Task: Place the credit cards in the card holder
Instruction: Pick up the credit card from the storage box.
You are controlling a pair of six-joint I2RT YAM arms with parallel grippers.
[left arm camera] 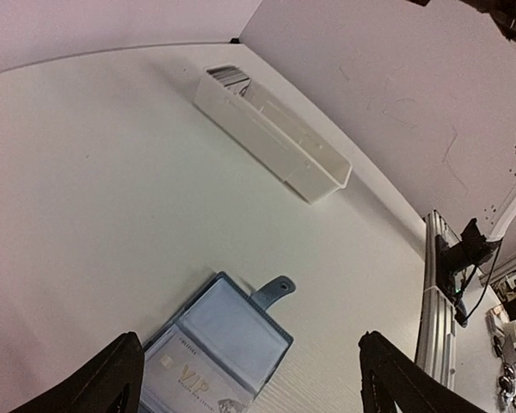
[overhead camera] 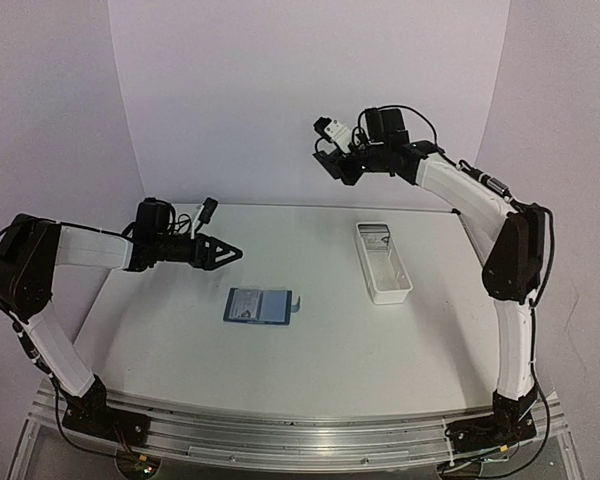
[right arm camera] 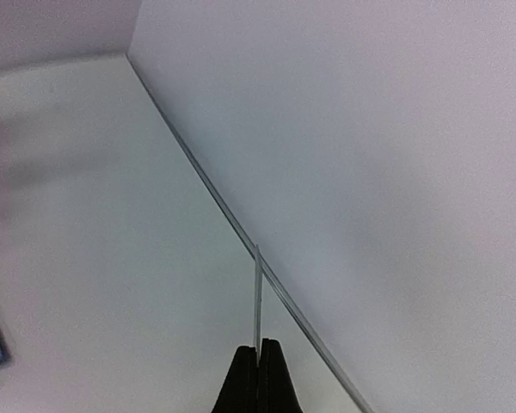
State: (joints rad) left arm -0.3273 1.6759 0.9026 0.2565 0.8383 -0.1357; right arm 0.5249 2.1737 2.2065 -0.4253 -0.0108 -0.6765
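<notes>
Left gripper [overhead camera: 229, 252] hangs over the table with jaws spread wide, holding nothing, near the open card holder [overhead camera: 258, 306] lying flat mid-table. Right gripper [right arm camera: 258, 348], high by the back wall, is clamped on a thin credit card [right arm camera: 257, 292] seen edge-on. The white tray [overhead camera: 384, 262] sits well apart to the holder's right.

free passage over card holder [overhead camera: 257, 306], white tray [overhead camera: 391, 295] stands well to its right

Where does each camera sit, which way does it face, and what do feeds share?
Top external: above and behind the bases, looking down at the table; left arm and right arm show.
Left wrist: looks down between open left fingers at the card holder and white tray.
Right wrist: raised, faces the wall past shut right fingers pinching a card edge-on.
Shared: top and left wrist show holder and tray.
</notes>
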